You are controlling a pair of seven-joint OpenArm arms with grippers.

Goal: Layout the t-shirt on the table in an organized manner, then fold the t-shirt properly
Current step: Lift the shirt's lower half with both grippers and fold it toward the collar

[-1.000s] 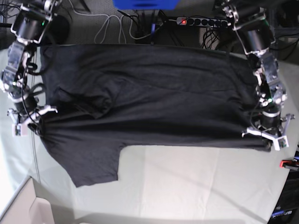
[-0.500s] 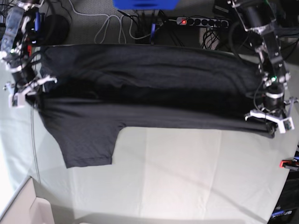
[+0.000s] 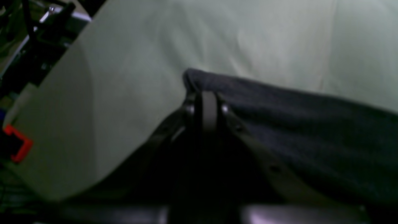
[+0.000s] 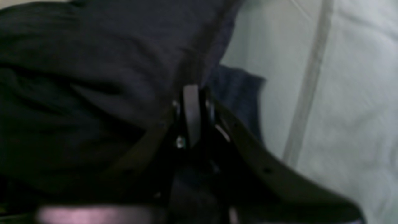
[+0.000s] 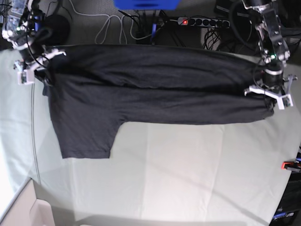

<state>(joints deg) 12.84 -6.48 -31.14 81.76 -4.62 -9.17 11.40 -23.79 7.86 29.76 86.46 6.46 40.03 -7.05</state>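
Item, far left of the base view: right gripper (image 5: 29,70), fingers clenched on the shoulder-end edge of the t-shirt (image 5: 150,94); its wrist view showed dark cloth pinched between the closed tips. Likely held so to keep that end taut.

Item, left to centre: one short sleeve (image 5: 84,136), lying flat on the counter (image 5: 188,179) and pointing toward the near edge, apparently spread by the pull.

Item, centre: the t-shirt body, stretched lengthwise along the far side of the counter, a long crease running through it; print not visible. Laying-out appeared under way, folding already begun.

Item, right: left gripper (image 5: 268,94), fingers clenched on the hem-end corner, which its wrist view showed bunched at the tips. Two opposed grips judged to serve as tension for smoothing.

Item, far right edge: red clamp (image 5: 288,165), well apart from the cloth.
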